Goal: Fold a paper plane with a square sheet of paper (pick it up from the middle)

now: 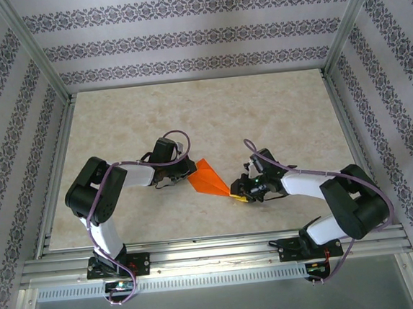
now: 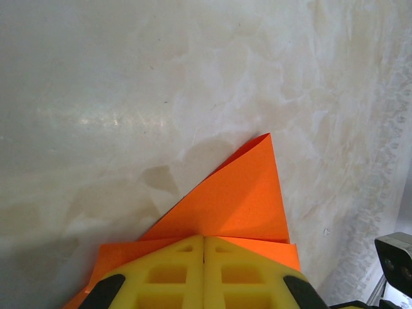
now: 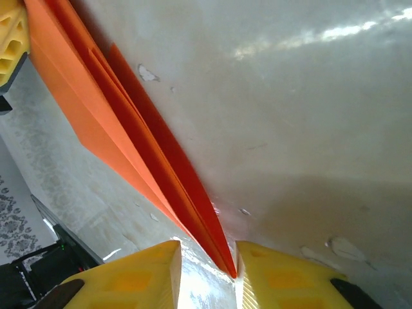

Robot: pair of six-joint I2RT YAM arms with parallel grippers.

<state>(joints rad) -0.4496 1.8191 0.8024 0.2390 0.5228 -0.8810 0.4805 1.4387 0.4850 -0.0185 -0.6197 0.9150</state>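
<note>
Orange paper plane (image 1: 208,177) spans between both claws: wide end clamped flat by left gripper (image 2: 204,239); pointed tip sits in gap of right gripper (image 3: 209,248), jaws apart, seemingly not pinching.

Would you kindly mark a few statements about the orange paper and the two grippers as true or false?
1. The orange paper is a flat, unfolded square. False: it is folded into a layered, pointed shape.
2. The left gripper has its fingers closed together. True.
3. The right gripper is clamped shut. False: its fingers stand apart, with the paper's pointed tip between them.
4. The paper lies on the table between the two grippers. True.
</note>
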